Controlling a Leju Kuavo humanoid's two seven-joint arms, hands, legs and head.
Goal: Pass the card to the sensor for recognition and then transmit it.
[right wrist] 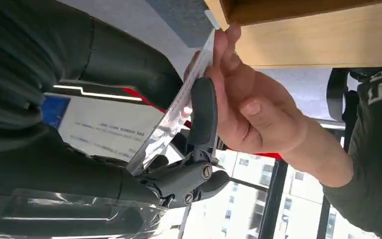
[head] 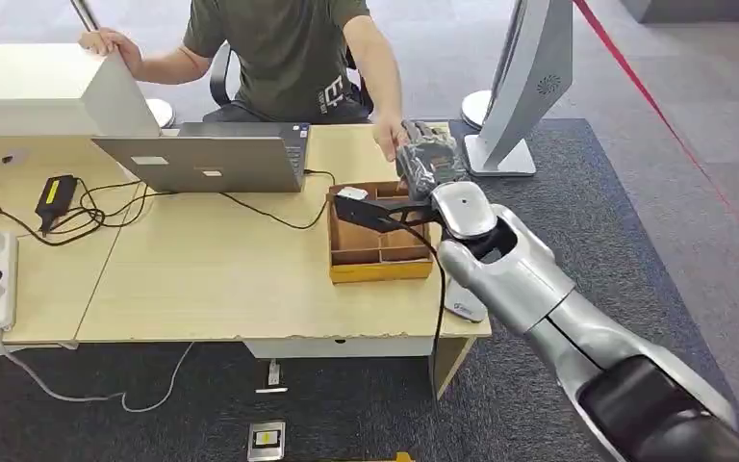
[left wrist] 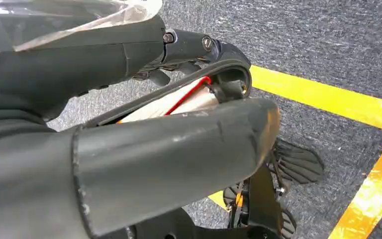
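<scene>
1. Silver-armed and stretched above the far right corner of the tabletop (head: 202,279), pinched the card (right wrist: 166,134) in the right hand (head: 428,159), with dark fingers (right wrist: 203,104) pressed flat against one face.
2. Shared that card with a person's hand (right wrist: 248,109), whose thumb and fingertips gripped the opposite edge. Held it aloft between the two, clear of the tabletop.
3. Looked thin, glossy and clear-sleeved. Judged light, fairly stiff and slippery, and likely to slide from a loose grip. Best taken by a flat pinch on both faces near one edge, leaving the far edge free for whoever receives it.
4. Hung the left hand (left wrist: 169,149) low over grey carpet and yellow floor tape (left wrist: 328,97). Could not tell whether its fingers were clenched or released.
5. Stood hemmed by a cardboard tray (head: 377,272) just below and beside the right hand, a laptop (head: 207,159) further left and a white stand (head: 529,87) just past the corner. Judged the open room to lie upward and off the tabletop's right edge.
</scene>
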